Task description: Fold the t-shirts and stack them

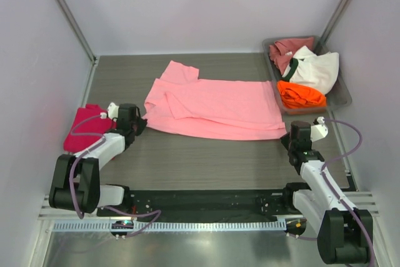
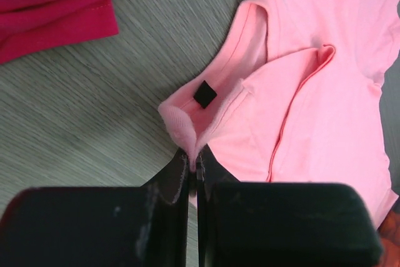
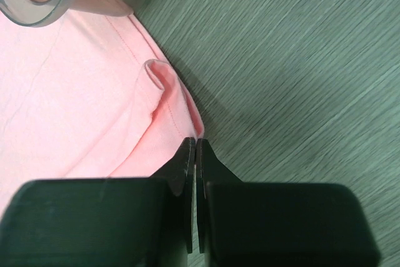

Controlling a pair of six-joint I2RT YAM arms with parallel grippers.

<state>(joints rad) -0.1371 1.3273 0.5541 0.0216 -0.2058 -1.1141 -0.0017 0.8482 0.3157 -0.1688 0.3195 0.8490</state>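
Overhead view: the pink t-shirt (image 1: pixel 215 107) lies spread across the middle of the table (image 1: pixel 206 154), its length running left to right, one sleeve pointing toward the far wall. I have an arm at each end of it.

Left gripper (image 1: pixel 141 123): it sits at the shirt's left end. In the left wrist view the left gripper (image 2: pixel 192 162) has its fingers pressed together on the pink neckband, so I take it as pinching the collar of the pink t-shirt (image 2: pixel 325 104). The cloth bunches up just ahead of the fingertips.

Right gripper (image 1: pixel 289 137): it sits at the shirt's near right corner. In the right wrist view the right gripper (image 3: pixel 193 149) is closed with no gap, and the edge of the pink t-shirt (image 3: pixel 69 110) runs in between the tips, with a small raised fold just beyond them.

Other shirts: a folded magenta t-shirt (image 1: pixel 87 126) rests on the table at the left, just beside the left arm and apart from the pink one (image 2: pixel 56 4). At the far right a grey tray (image 1: pixel 342 99) holds a dusty rose t-shirt (image 1: pixel 284 51), a white t-shirt (image 1: pixel 317 70) and an orange t-shirt (image 1: pixel 301 95).

Labels: a small black square tag (image 2: pixel 204 94) sits inside the collar. I can read no writing on it.
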